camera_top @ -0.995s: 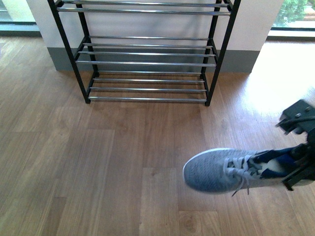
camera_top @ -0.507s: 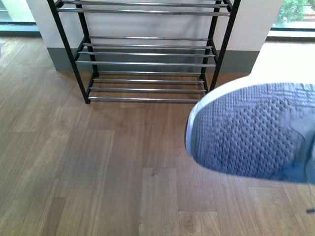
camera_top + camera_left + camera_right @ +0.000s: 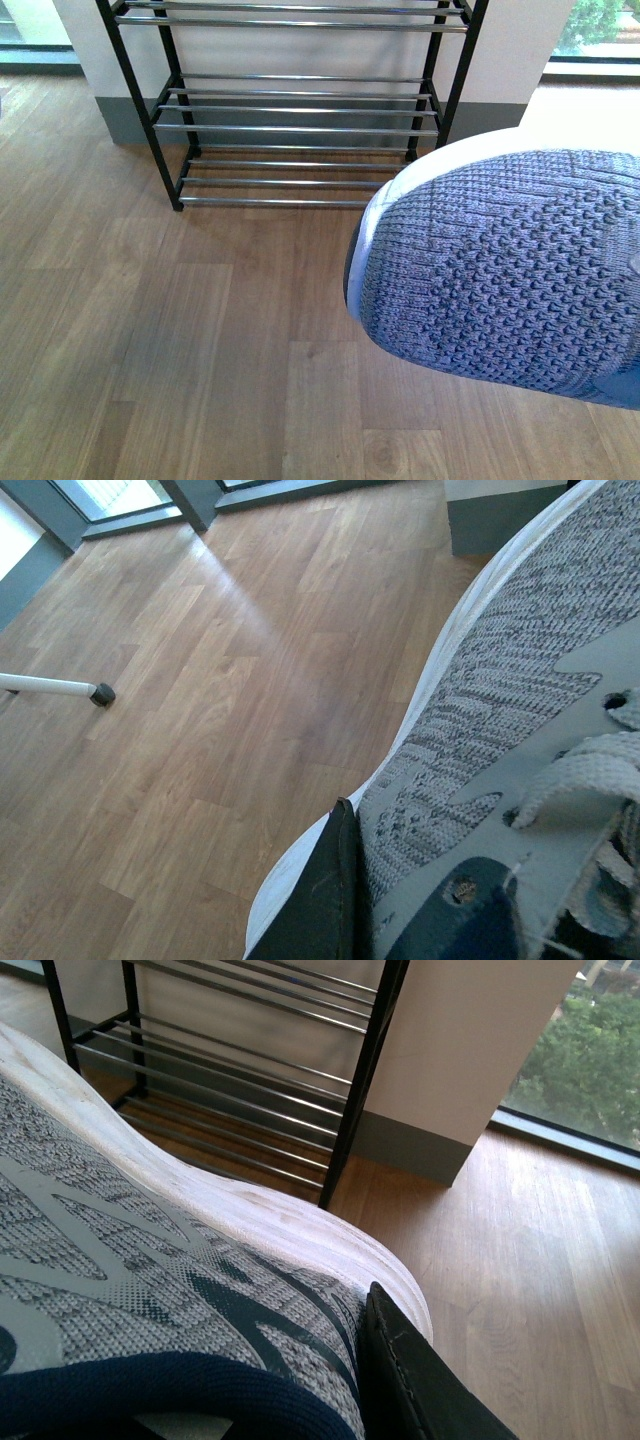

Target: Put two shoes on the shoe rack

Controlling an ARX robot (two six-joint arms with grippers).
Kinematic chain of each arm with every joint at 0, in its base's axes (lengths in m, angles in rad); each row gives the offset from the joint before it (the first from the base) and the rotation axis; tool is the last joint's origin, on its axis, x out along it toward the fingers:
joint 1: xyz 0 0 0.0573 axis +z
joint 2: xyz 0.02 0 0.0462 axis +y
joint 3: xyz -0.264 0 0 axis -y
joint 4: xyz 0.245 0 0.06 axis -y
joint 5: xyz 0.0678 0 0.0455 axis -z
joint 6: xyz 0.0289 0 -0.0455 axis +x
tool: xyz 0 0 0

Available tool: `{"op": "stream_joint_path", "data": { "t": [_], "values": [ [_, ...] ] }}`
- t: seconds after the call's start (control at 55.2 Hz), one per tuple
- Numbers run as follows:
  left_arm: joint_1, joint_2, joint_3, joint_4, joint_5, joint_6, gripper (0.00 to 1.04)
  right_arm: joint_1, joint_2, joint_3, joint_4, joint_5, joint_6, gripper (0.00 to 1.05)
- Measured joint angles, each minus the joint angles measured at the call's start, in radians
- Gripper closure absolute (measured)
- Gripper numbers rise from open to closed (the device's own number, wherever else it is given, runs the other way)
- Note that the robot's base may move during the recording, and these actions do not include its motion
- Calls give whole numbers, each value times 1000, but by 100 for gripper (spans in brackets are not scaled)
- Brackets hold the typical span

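Close to the front camera, found shoe (image 3: 500,270) clamped aloft in right gripper (image 3: 400,1370), second shoe (image 3: 500,710) in left gripper (image 3: 320,900); saw only one finger of each.

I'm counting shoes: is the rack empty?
Empty, on the tiers in view: the black-framed rack of shiny chrome bars carries nothing.

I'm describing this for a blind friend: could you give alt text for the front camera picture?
A grey knit sneaker with a white sole edge, very close to the camera, fills the lower right. Behind it, a black shoe rack with chrome bars stands on a wooden floor against a pale wall.
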Motion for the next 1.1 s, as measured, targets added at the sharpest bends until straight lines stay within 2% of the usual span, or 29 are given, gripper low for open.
{"op": "stream_joint_path", "data": {
  "t": [1.104],
  "values": [
    [-1, 0, -1, 0, 7, 0, 103, 1, 2, 0, 1, 9, 13, 98]
  ]
}}
